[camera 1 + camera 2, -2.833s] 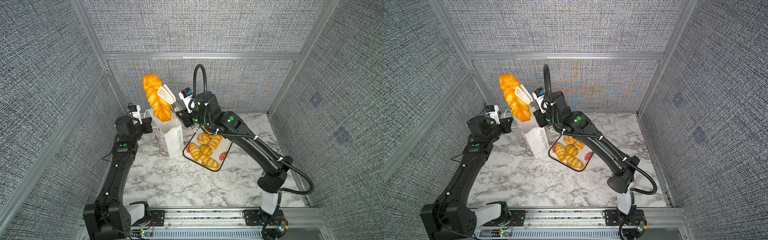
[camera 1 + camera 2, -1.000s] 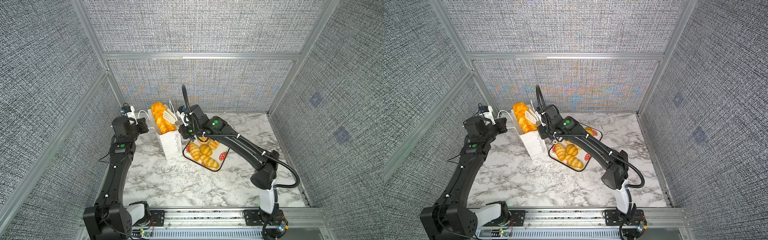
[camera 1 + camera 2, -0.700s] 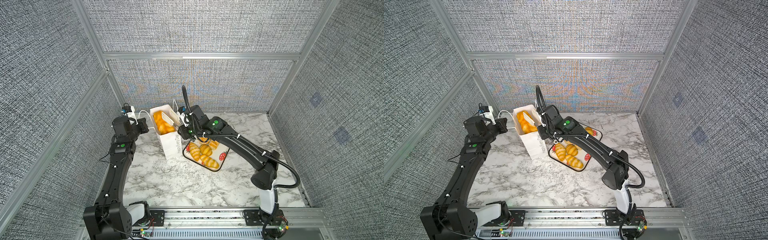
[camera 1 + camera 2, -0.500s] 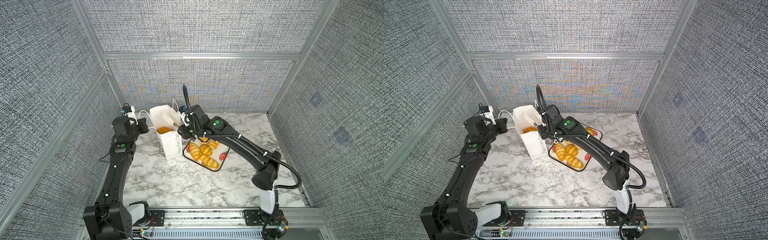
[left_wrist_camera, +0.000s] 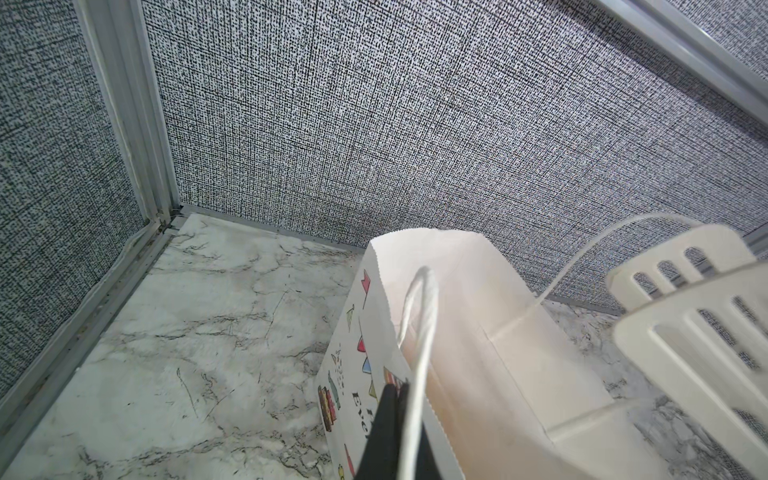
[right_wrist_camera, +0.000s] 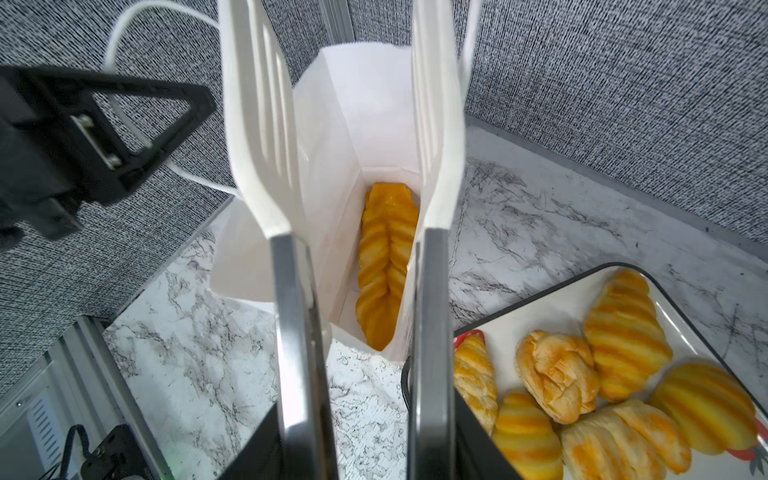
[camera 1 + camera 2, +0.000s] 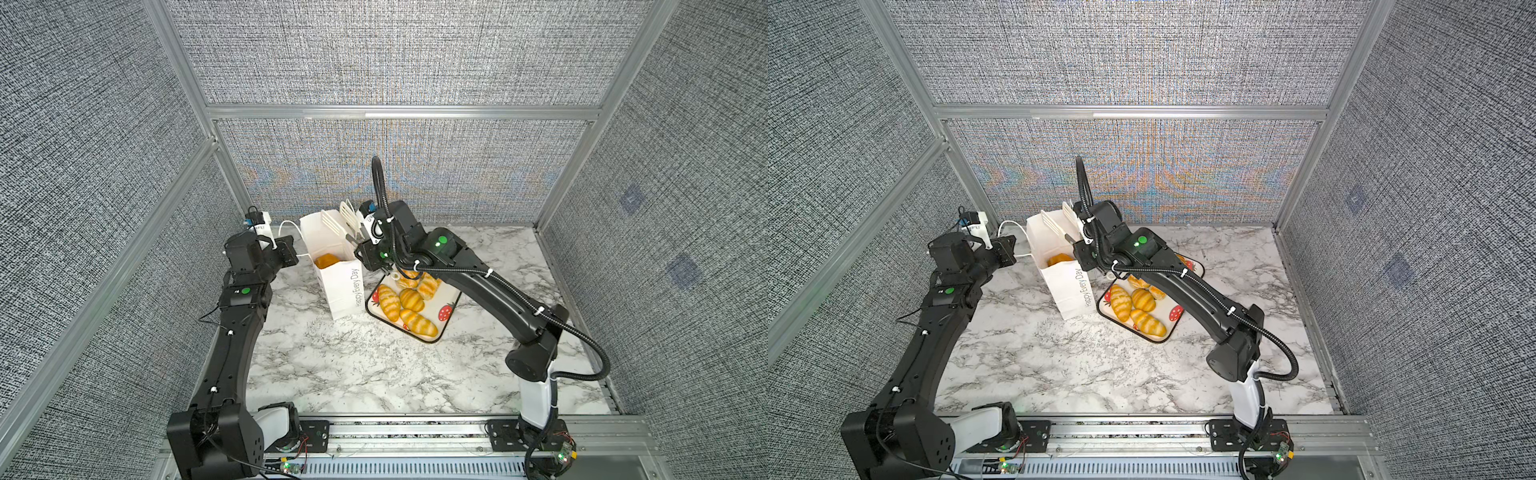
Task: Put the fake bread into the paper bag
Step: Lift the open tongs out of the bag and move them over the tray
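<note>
The white paper bag (image 7: 340, 274) (image 7: 1069, 291) stands upright on the marble top. A long braided fake bread (image 6: 388, 266) lies inside it, and its end shows at the mouth (image 7: 326, 261). My left gripper (image 7: 294, 255) (image 5: 395, 419) is shut on the bag's cord handle. My right gripper (image 7: 340, 216) (image 6: 345, 83) carries two white slotted tong blades. They hover open over the bag's mouth with nothing between them. Several more fake bread rolls (image 7: 411, 300) (image 6: 623, 336) lie on the tray just right of the bag.
The strawberry-print tray (image 7: 432, 340) (image 6: 540, 286) has a black rim and touches the bag's right side. The grey back wall stands close behind the bag. The held cord handle (image 7: 286, 226) arcs toward my left arm. Open marble lies in front.
The long loaf left the tongs and slid down into the bag. The tong blades opened and stayed above the mouth. My left gripper kept its hold on the cord handle.
</note>
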{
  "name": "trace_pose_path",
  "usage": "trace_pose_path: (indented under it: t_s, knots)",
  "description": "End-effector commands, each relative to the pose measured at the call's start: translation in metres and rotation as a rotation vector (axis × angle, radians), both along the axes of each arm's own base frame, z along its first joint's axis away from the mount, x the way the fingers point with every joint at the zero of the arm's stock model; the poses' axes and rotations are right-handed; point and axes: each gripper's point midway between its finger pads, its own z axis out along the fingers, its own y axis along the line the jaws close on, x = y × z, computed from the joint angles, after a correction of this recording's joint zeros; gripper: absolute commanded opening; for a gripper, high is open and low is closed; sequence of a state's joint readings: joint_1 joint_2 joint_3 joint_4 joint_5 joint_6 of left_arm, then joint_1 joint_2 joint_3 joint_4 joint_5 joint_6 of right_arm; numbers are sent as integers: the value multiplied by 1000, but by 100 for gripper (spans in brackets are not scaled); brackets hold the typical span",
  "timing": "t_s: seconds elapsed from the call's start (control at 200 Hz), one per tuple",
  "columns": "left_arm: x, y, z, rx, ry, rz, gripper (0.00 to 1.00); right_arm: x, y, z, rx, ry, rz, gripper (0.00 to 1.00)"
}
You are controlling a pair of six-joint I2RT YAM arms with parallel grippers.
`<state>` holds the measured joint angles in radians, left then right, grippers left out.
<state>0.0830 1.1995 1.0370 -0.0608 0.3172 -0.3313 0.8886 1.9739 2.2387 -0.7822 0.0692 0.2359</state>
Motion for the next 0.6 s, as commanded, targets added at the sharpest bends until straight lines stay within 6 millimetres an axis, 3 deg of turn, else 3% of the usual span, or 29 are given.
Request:
trace_pose_path:
  t_s: [0.0, 0.19, 0.32, 0.595]
  knots:
    - [2, -3, 6, -3, -32, -23, 0, -5, -4, 21, 30, -30, 8, 45]
    - [2, -5, 6, -7, -33, -33, 0, -11, -19, 48, 60, -72, -12, 45]
    - [2, -5, 5, -6, -31, -32, 0, -6, -40, 58, 58, -88, -73, 45]
    - [3, -5, 4, -6, -28, -31, 0, 17, -101, 45, 96, -11, -255, 46]
